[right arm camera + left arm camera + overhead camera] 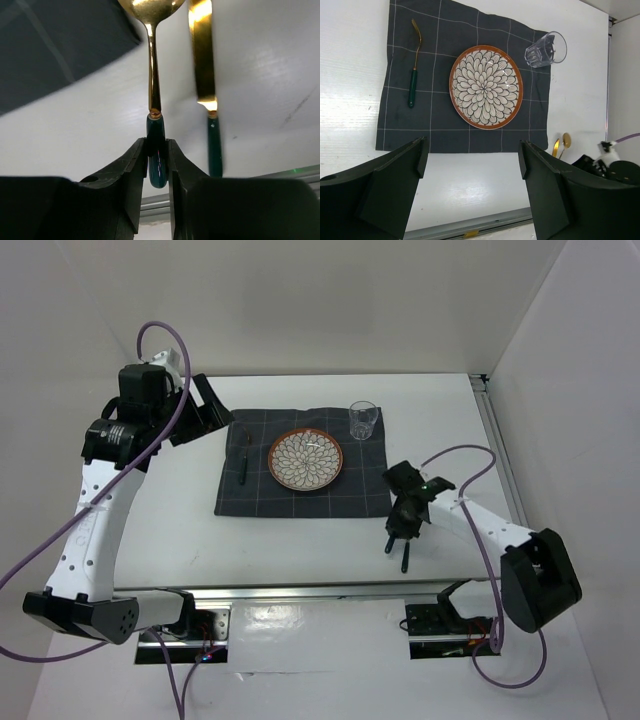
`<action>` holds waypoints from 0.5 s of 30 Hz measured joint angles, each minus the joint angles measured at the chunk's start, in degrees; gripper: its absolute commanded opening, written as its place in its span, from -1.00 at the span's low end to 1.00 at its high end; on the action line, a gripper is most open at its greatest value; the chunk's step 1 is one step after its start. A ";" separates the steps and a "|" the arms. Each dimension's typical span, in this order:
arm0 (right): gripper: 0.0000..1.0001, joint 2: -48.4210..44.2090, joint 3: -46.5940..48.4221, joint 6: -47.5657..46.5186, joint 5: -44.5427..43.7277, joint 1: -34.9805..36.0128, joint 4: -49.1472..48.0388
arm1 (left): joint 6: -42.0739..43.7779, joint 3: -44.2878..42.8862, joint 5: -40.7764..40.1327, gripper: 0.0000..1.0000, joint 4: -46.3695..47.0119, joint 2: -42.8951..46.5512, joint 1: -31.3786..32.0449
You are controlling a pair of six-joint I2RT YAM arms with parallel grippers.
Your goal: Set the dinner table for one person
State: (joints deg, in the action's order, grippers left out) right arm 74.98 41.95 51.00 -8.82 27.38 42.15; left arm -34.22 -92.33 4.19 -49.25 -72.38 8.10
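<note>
Your right arm (480, 525) reaches in low from the right side of the table (300, 550), bent at the elbow, with the right gripper (157, 150) down by the white top. That gripper is nearly closed, and its two fingers (134, 170) press on both sides of the green handle of the spoon (153, 75). The spoon is just off the near right corner of the mat (250, 490), and the knife (203, 50) lies just beside it, not touching. You cannot tell if the spoon rests flat on the table or is lifted a little. Your left arm (95, 520) stands tall on the left and bends over, so the left gripper (472, 150) hangs high above the left side of the mat. Its fingers are wide apart and hold nothing. The table is the big white top in front of both arms. The mat lies in the middle of it with the plate (486, 86), the fork (412, 89) to the left and the glass (546, 49) at the far right corner. From the top, the right gripper hides most of the spoon and knife, and only their dark handle ends stick out. In the right wrist view the spoon bowl and knife blade are cut off at the top edge. The left wrist view shows only their gold tips
</note>
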 measured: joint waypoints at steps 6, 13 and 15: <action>-1.00 -0.59 13.00 -6.75 -2.78 0.57 1.51 | -0.02 0.00 0.13 0.80 0.04 -0.02 0.00; -1.00 15.72 23.67 -18.25 0.04 0.55 -4.81 | 0.00 0.00 -0.09 0.80 0.02 -0.63 0.00; -1.00 20.33 24.92 -20.81 1.20 0.24 -6.43 | 0.00 0.00 -0.15 0.80 0.02 -0.63 0.00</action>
State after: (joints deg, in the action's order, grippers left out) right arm 95.31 66.87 30.20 -7.62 27.62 35.73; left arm -34.22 -92.33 4.03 -49.23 -73.01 8.10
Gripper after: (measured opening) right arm 0.282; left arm 0.899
